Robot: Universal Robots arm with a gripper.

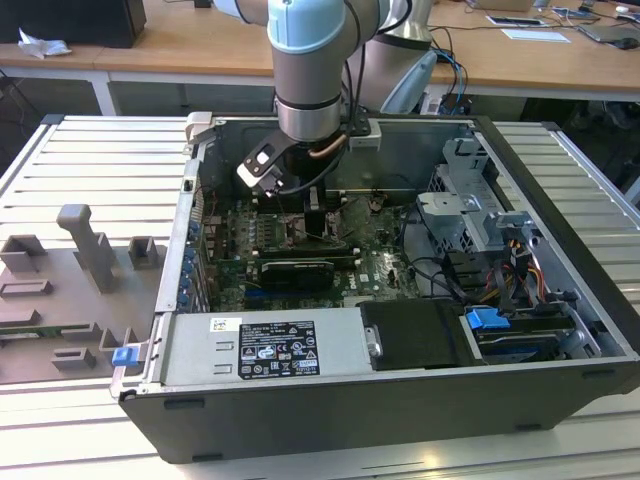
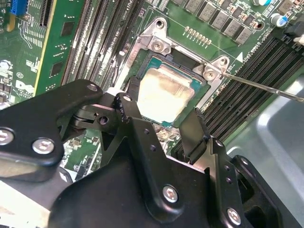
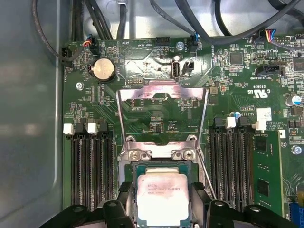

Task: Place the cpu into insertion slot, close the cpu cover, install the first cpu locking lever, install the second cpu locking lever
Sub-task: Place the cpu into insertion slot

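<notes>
Straddling the cpu (image 2: pixel 164 95), the gripper (image 2: pixel 159 111) (fingers apart) hides one cpu edge.

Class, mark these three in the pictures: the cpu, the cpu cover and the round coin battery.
cpu (image 3: pixel 162 199), first wrist view, middle of its pale metal top.
cpu cover (image 3: pixel 161 91), first wrist view, the frame bar farthest from its hinge.
coin battery (image 3: pixel 103 70), first wrist view, centre of its round face.
</notes>
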